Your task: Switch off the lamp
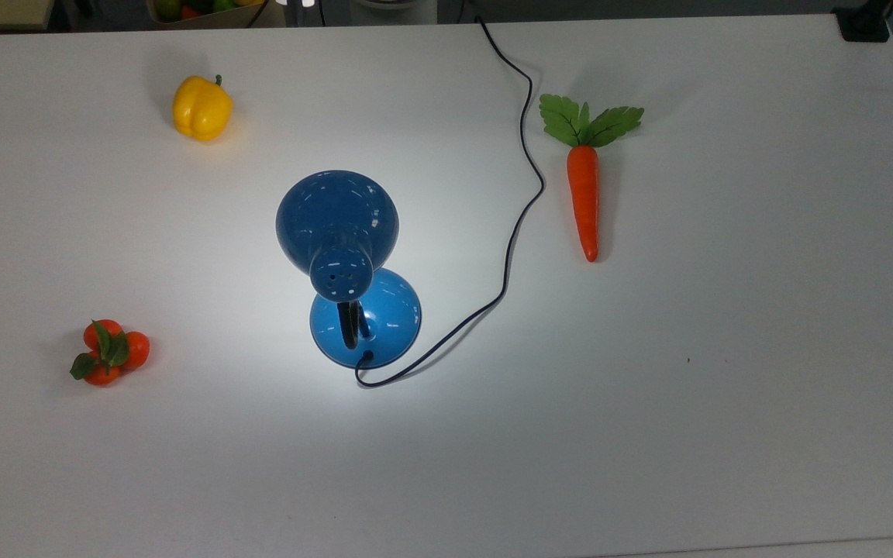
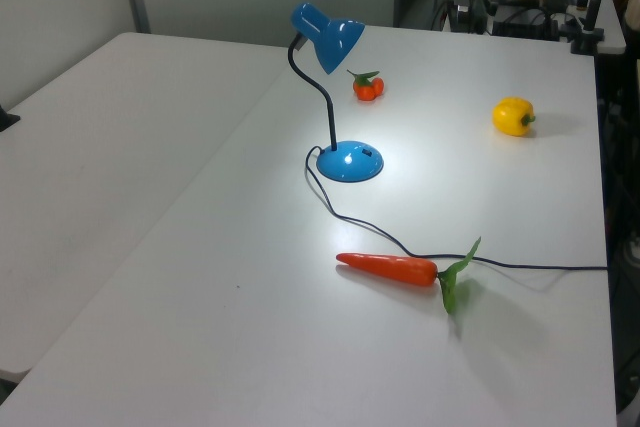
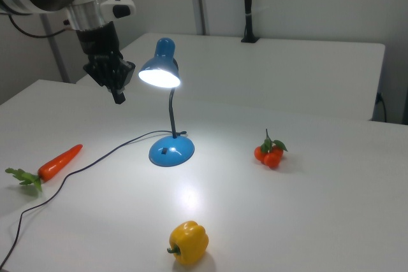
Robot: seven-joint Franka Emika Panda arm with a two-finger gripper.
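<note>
Shining a bright pool onto the white table (image 1: 725, 387), the glossy blue desk lamp (image 3: 167, 103) with its dome shade, black gooseneck and round base stood near the centre of the right view — plainly lit, so the task had barely begun. The black two-finger gripper (image 3: 118, 93) hung at the upper left of the right view, apart from the shade and carrying nothing; how wide it stood I cannot tell. The next move would call for descending to the small dark switch (image 3: 164, 151) on the base — a judgement. No writing was legible.
</note>
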